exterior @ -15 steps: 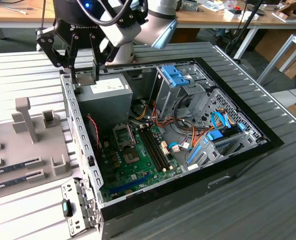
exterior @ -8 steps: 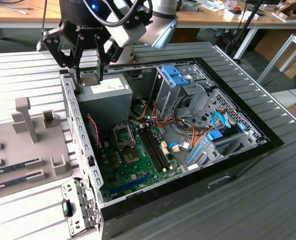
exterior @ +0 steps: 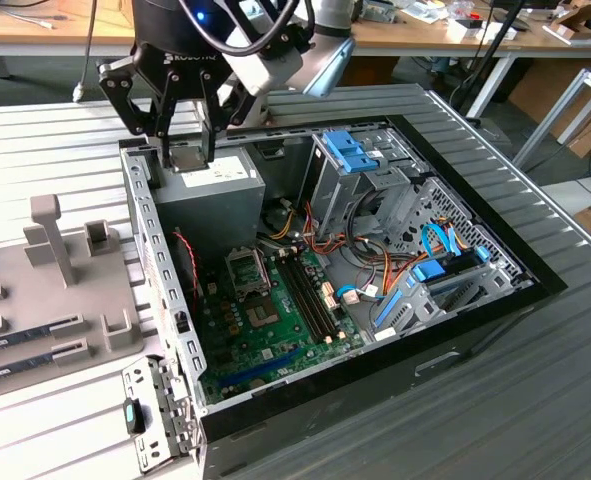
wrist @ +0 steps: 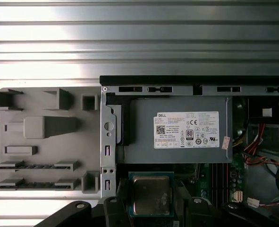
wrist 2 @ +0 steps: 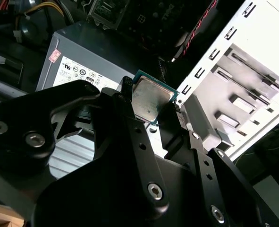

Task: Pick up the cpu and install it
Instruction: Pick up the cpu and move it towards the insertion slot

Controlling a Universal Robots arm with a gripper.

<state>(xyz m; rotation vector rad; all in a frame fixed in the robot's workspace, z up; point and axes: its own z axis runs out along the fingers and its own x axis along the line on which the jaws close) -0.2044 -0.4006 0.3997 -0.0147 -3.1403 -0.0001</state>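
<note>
Upper left of the exterior view: the cpu (exterior: pixel 188 158) hung over the grey power supply (exterior: pixel 215 195), just inside the case wall (exterior: pixel 143 235).
Cpu attitude: it looked roughly flat, with its silver-grey top and green edge plain in both wrist views.
Gripper: the gripper (wrist 2: pixel 151 97) was clenched on the cpu, with its black fingers (wrist 2: pixel 130 118) pressing two opposite edges.
Socket: the black socket frame (exterior: pixel 247 268) sat on the green motherboard (exterior: pixel 275 325), toward the centre of the exterior view and well apart from the chip.
Step in hand, as judged: carrying the chip across the case toward that socket.
Doing it well: the travel likely wanted the chip kept flat, the edge grip even, and enough height to clear the power supply.
Hazard: a red cable (exterior: pixel 183 255) ran beside the case wall, near the likely path.
Left of the exterior view: a grey parts fixture (exterior: pixel 65 280) lay outside the case.
</note>
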